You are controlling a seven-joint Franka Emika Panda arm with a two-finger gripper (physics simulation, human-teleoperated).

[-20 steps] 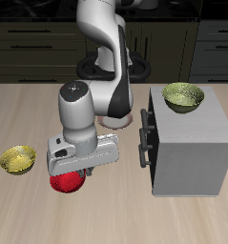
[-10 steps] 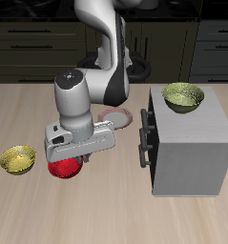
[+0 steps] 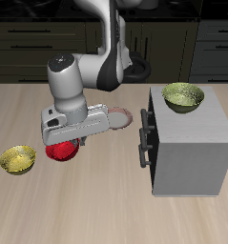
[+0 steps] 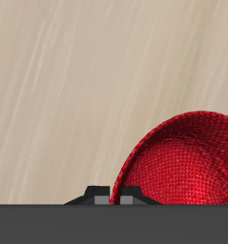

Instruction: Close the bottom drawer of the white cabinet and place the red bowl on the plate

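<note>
Hand (image 3: 66,143) of the robot arm hangs over the tabletop (image 3: 106,210) and pinches the red bowl (image 3: 61,151) by its rim. Only part of the bowl peeks out under the hand in the outside view. In the wrist view the red bowl (image 4: 187,162) fills the space right by the fingers, with bare tabletop (image 4: 77,86) behind it. I cannot tell if the bowl touches the wood or floats a bit above it.

The plate (image 3: 119,117) with its pinkish rim lies just beside the arm, farther back, between the hand and the white cabinet (image 3: 187,152). The bowl is near the plate but is not on it.

The bottom drawer (image 3: 147,152) looks pushed in, its dark bar handle sticking out from the cabinet front. An olive-green bowl (image 3: 183,96) sits on top of the cabinet. A yellow-green bowl (image 3: 18,159) sits on the tabletop, apart from the red one.
</note>
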